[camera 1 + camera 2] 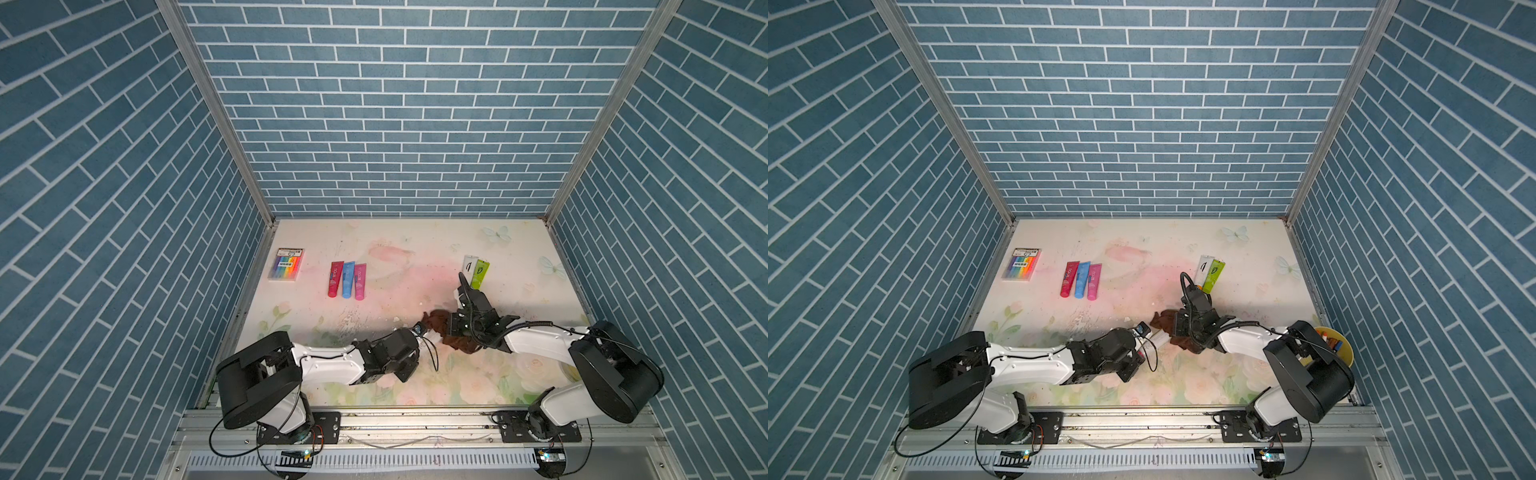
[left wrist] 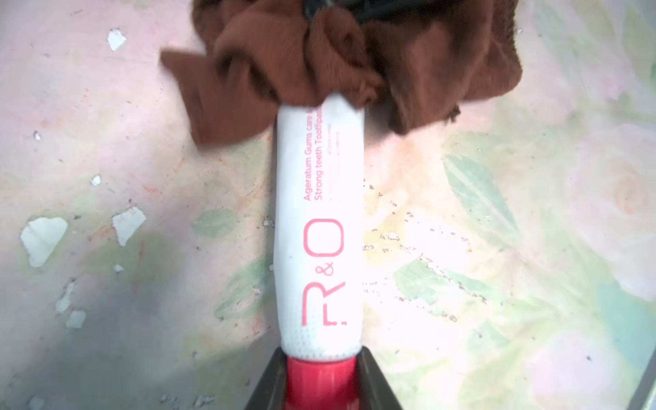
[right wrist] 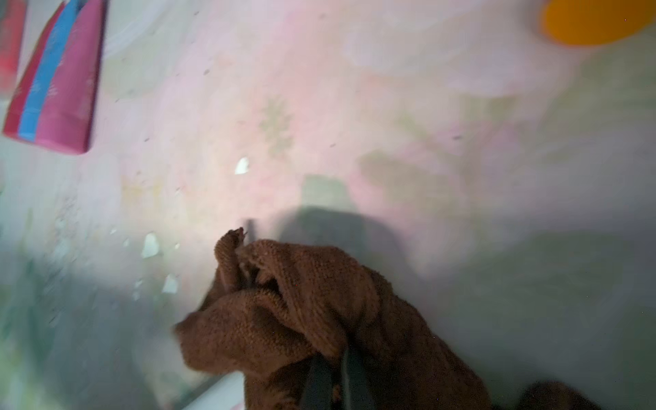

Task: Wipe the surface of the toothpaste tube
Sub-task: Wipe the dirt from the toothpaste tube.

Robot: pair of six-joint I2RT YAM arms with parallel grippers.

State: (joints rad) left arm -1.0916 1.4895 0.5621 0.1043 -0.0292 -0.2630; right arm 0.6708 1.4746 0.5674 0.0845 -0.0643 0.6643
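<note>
**Top views.** The toothpaste tube (image 1: 1156, 338) sits near the front middle of the floral table (image 1: 415, 249), between the two arms' wrists. A brown cloth (image 1: 438, 322) is bunched over its far end. In both top views a marker box (image 1: 286, 264) with rainbow stripes lies far left, its print too small to read. Beside it a red tube (image 1: 336, 279), a blue tube (image 1: 348, 279) and a pink tube (image 1: 360, 281) lie touching in a row, lettering illegible. Far right, a white tube (image 1: 469, 268) and a green tube (image 1: 481, 274) lie side by side, each with a dark mark that cannot be read. The right arm partly hides their near ends. In a top view a yellow bowl (image 1: 1343, 345) shows at the front right corner, largely behind the right arm.

**Left wrist view.** The tube's white body reads "R&O" in large pink letters, then "Ageratum Gums care" and "Strong teeth Toothpas…", with the rest under the cloth. The left gripper (image 2: 321, 387) is clamped on the tube at its red cap (image 2: 321, 376), one finger on each side. The cloth covers the tube's other end. The table shows chipped patches.

**Right wrist view.** This view is blurred. The right gripper (image 3: 335, 387) is pinched together on a fold of the cloth, which hides the tube. No writing is legible.
</note>
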